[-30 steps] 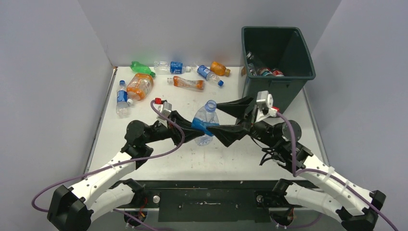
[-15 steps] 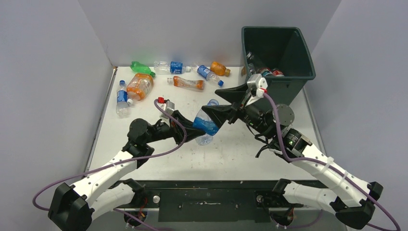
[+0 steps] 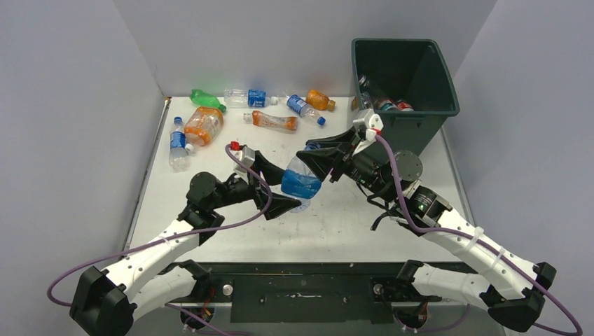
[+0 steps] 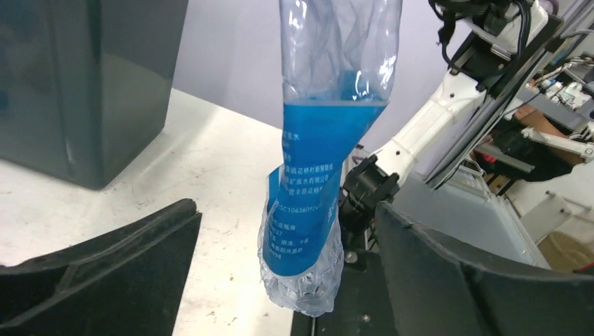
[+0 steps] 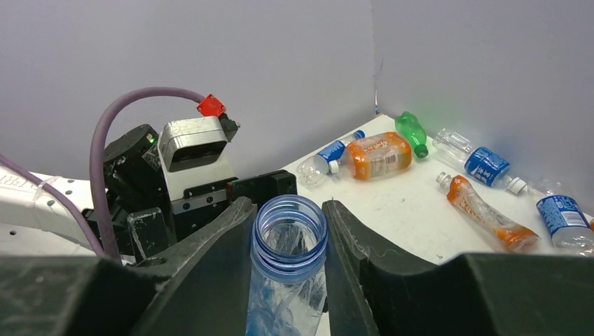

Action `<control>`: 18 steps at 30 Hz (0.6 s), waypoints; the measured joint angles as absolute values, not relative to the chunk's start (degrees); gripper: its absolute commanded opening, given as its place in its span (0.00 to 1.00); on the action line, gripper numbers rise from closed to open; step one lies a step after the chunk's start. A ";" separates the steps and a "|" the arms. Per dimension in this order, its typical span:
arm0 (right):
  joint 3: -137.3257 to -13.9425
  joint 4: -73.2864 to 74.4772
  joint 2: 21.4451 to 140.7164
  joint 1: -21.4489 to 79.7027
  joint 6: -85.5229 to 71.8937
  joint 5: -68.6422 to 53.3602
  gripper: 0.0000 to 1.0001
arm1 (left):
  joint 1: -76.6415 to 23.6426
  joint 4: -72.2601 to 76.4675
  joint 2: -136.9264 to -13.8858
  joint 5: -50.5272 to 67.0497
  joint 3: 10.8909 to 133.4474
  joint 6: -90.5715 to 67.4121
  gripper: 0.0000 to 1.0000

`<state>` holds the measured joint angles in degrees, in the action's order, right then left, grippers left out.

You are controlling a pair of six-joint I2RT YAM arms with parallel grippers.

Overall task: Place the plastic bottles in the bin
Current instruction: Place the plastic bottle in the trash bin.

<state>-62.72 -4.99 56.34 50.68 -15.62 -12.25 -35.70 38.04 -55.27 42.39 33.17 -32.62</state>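
- The crumpled, capless blue-labelled bottle [image 3: 301,178] is held off the worktop [image 3: 336,224] between the two arms, near the centre and well short of the bin [image 3: 406,112]; its open mouth points up and towards the bin.
- The right gripper [image 5: 288,207] is closed on the neck just below the threaded mouth, one finger pressed against each side; the bottle is judged to be carried by this grip alone.
- The left gripper [image 4: 284,217] stands wide open, its fingers apart from the labelled body on both sides; nothing is held by it.
- The step in hand is judged to be the carry to the bin; the left gripper should first be drawn back and down, so that the bottle's base is not caught as it is lifted.
- The grip is narrow and high on a soft, dented bottle, so swinging is to be expected; a slow, smooth lift is advised.
- The bin's flared rim stands high; the bottle's hanging base should be raised clear above it before being moved across, and let go only once it is well over the opening.
- The loose bottles [image 3: 252,115] at the far edge need not be disturbed on this path.
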 measured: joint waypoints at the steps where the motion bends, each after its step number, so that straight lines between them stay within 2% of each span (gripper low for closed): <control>1: -62.72 -4.89 56.29 50.68 -15.57 -12.21 0.05 | -35.70 37.67 -55.18 42.06 33.17 -32.45 0.96; 6: -66.02 1.10 56.07 50.68 -12.60 -8.97 0.05 | -35.88 35.77 -53.15 38.76 33.15 -31.31 0.96; 11: -71.31 3.99 51.79 50.70 -4.84 4.34 0.05 | -35.92 34.70 -48.66 32.16 32.51 -28.91 0.96; 15: -74.83 -1.21 48.47 50.70 1.34 17.28 0.05 | -35.92 34.65 -45.95 26.81 31.44 -27.53 0.96; 18: -75.53 -12.51 48.75 50.70 6.90 27.07 0.05 | -35.92 34.65 -45.10 23.92 30.79 -26.74 0.96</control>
